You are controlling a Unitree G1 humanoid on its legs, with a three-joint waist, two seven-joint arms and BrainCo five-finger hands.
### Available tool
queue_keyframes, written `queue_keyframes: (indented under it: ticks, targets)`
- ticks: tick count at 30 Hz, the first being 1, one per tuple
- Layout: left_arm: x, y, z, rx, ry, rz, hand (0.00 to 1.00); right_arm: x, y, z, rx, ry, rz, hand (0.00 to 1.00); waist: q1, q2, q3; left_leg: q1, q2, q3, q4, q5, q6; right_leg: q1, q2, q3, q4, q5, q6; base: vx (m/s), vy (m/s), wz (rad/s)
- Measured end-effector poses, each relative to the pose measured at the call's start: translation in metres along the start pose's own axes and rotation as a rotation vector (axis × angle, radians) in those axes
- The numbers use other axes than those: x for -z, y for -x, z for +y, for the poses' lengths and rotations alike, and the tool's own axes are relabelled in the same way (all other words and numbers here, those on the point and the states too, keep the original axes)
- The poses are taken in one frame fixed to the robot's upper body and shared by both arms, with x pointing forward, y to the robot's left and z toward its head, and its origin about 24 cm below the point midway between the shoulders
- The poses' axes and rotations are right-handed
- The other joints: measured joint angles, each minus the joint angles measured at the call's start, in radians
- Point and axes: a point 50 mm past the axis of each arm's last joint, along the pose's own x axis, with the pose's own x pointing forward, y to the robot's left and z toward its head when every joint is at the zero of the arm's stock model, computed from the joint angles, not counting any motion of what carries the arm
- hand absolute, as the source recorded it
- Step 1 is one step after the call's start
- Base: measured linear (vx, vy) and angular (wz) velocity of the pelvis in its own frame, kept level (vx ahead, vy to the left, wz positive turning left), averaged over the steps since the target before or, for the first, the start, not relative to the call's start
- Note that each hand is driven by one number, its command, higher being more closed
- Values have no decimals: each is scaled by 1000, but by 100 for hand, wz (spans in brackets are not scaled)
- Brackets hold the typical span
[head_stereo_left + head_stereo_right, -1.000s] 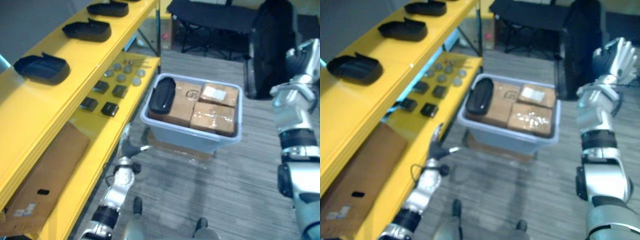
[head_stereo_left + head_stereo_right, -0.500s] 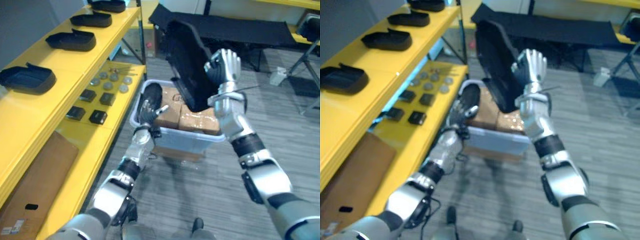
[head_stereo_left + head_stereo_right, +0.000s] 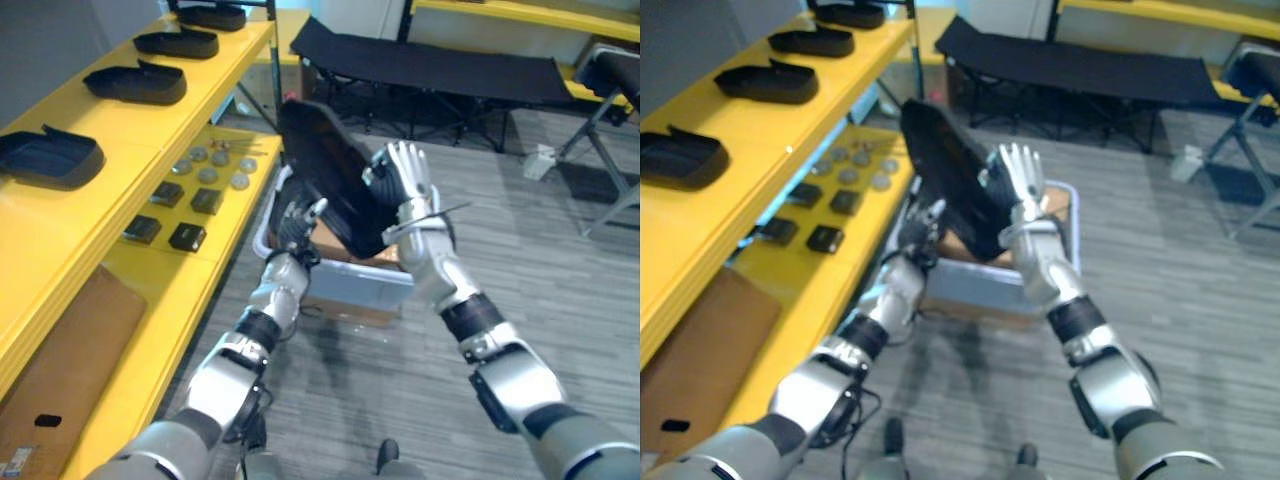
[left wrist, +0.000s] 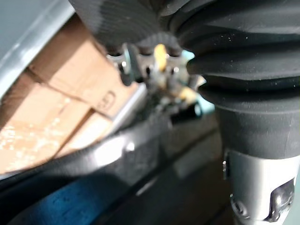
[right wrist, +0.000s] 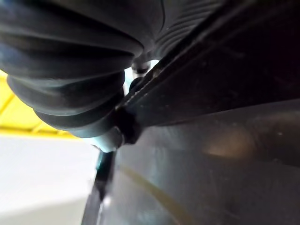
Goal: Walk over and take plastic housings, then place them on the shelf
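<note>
Leaning at a tilt in the middle of the frame, a large black plastic housing (image 3: 328,172) is held up over a grey bin (image 3: 375,283), clear of the shelf. The right robot hand (image 3: 402,185) lies flat against its right face, fingers straight and spread. The left robot hand (image 3: 297,222) sits at the housing's lower left edge, just above the bin's rim; I cannot tell whether its fingers are apart or curled. Cardboard boxes (image 4: 61,84) fill the bin beneath the housing. At the left of the frame runs a yellow shelf (image 3: 120,130), with more dark housings (image 3: 135,82) spaced along its top level. On the lower level lie small black blocks (image 3: 187,237) and round metal discs (image 3: 208,175), with a cardboard sheet (image 3: 50,370) at the lower left. A black folding cot (image 3: 440,65) stands across the top of the frame.
</note>
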Motion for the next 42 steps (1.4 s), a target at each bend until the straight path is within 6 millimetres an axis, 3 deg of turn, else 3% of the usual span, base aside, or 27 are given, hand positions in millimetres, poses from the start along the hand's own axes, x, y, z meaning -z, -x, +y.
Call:
queue_keyframes:
  ticks: [6,11,12,27,28,35,39,42]
  targets:
    - [4,0,4,-15,-7,20,0,-17,12,12,-38,-49,-69,100,-1,-33,-21,0,0,2,0,-2,-2,1,0,1,-5,1,0,0,0,0]
    - [7,0,10,-37,-13,37,0,-21,22,18,-59,-66,-83,100,-1,-37,-24,0,0,1,0,-2,-2,2,0,0,-5,1,0,0,0,0]
    - [8,0,10,-41,-10,40,100,-23,23,19,-60,-69,-91,100,-1,-37,-24,0,-1,1,0,-2,-2,2,0,0,-5,1,0,0,0,0]
    - [15,6,17,-57,165,61,100,-15,63,28,-92,-141,-43,100,-2,-36,-24,17,-4,1,0,-17,-6,31,0,-4,-32,1,1,0,-1,0]
    - [17,7,18,-58,175,61,100,-15,64,29,-93,-146,-47,0,-2,-36,-24,17,-4,1,0,-16,-6,31,0,-4,-33,1,1,0,0,0]
    - [19,14,27,-56,253,37,100,-24,75,29,-100,-229,-100,0,-1,-36,-24,19,-6,1,1,-17,-7,35,-1,-5,-32,0,0,0,0,0]
    - [10,16,33,-47,194,-11,100,-23,79,27,-100,-270,-86,0,0,-36,-24,30,-6,1,0,-17,-6,45,-1,-5,-32,0,0,0,0,0]
    - [-11,17,24,-7,99,-112,100,-26,80,11,-66,-337,-100,0,1,-36,-24,38,-6,-1,0,-22,-5,56,-1,-7,-32,-3,1,-40,-8,3]
